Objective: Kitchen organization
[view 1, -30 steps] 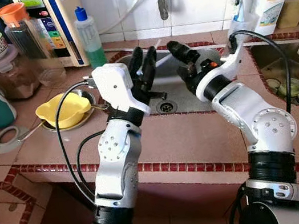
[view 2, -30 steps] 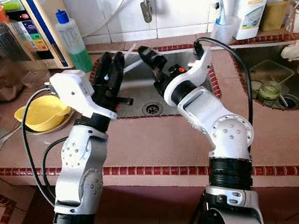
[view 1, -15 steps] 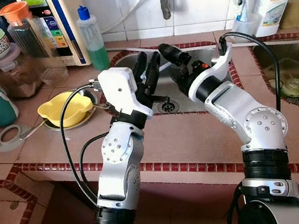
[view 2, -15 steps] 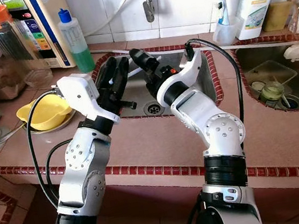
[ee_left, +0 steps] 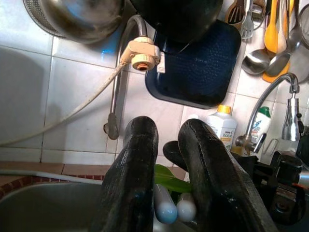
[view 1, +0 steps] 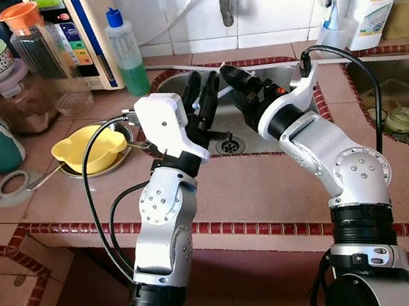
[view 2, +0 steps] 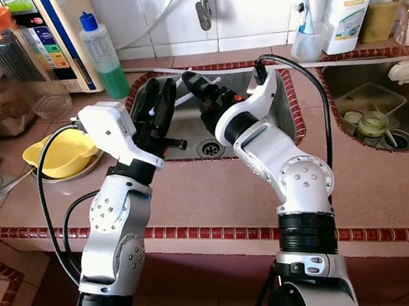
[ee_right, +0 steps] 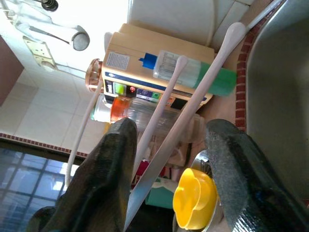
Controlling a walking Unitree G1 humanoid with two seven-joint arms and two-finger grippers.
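Two grippers meet over my sink (view 1: 236,127) on the tiled worktop (view 1: 61,194). Left gripper (view 1: 202,94) has its jaws pinched on two pale utensil handles (ee_left: 170,208); its wrist view shows the rounded ends and something green between the fingers (ee_left: 133,183). Right gripper (view 1: 233,80) has its jaws spread around those long white handles, clear in its wrist view. From the head, yellow bowl (view 1: 87,149) sits left of the sink, green soap bottle (view 1: 126,52) behind.
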